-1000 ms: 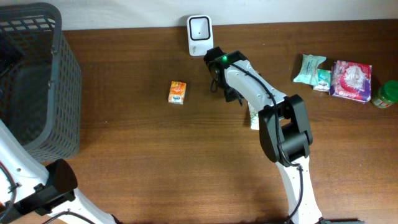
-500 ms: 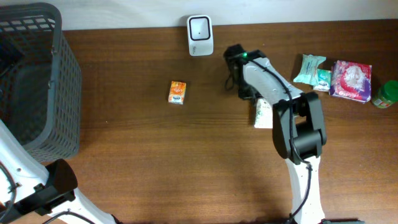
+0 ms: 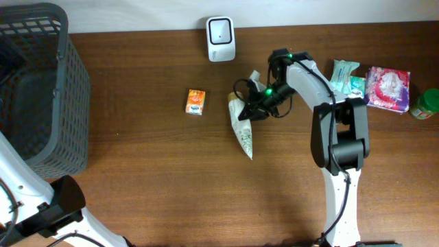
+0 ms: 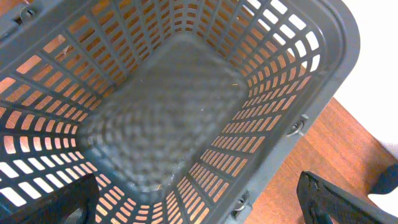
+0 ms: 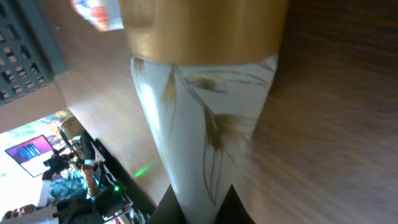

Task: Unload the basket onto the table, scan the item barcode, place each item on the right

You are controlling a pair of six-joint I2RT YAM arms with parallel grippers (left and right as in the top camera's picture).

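Observation:
The item is a white tube with a leaf print and a gold cap. It hangs slanted over the middle of the table, below and right of the white barcode scanner at the back edge. My right gripper is shut on one end of the tube, and in the right wrist view its dark fingertips clamp the white body, gripper. No barcode shows. My left gripper is open above the inside of the grey basket, holding nothing.
A small orange box lies left of the tube. Pale green packets, a pink pack and a green jar sit at the right end. The grey basket stands at the far left.
My right gripper has shut on the tube, lifted it from beside the arm and carried it left toward the table's middle. The left gripper has stayed open over the basket.

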